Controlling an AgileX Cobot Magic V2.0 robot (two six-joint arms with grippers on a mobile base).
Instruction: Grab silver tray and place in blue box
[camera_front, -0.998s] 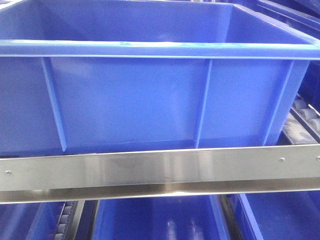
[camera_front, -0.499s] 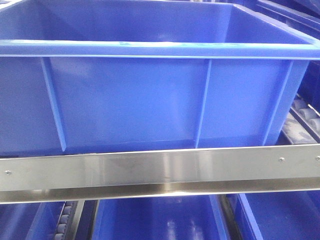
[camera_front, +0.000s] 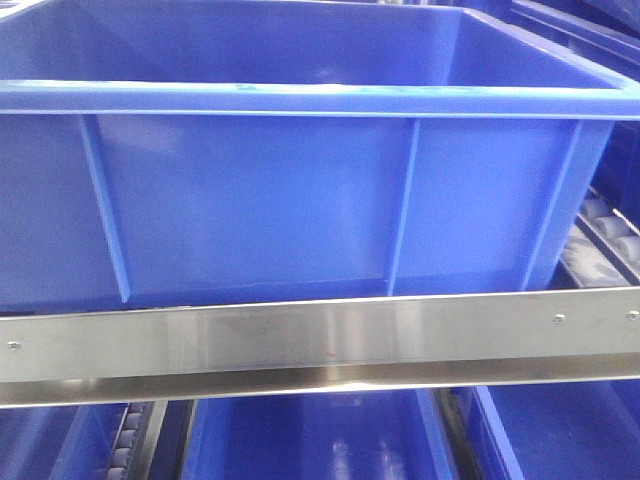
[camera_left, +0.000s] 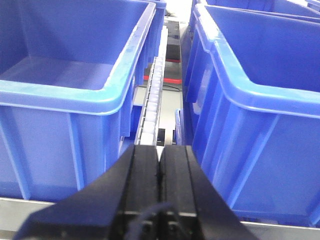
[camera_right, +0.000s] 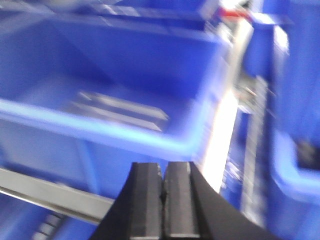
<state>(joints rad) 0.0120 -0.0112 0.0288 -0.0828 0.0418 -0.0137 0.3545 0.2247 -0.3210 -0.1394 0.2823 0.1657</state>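
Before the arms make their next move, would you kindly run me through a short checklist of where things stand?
1. Left gripper empty, fingers together: ok.
2. Right gripper empty, fingers together: ok.
3. Silver tray located: cannot tell for sure; the right wrist view is blurred, but a pale ridged shape lies inside a blue box.
4. Tray already in its box, task done: cannot tell, for the same blur.
5. Front blue box seated behind the metal rail: ok.
6. Left gripper clear of the box rims either side: ok.
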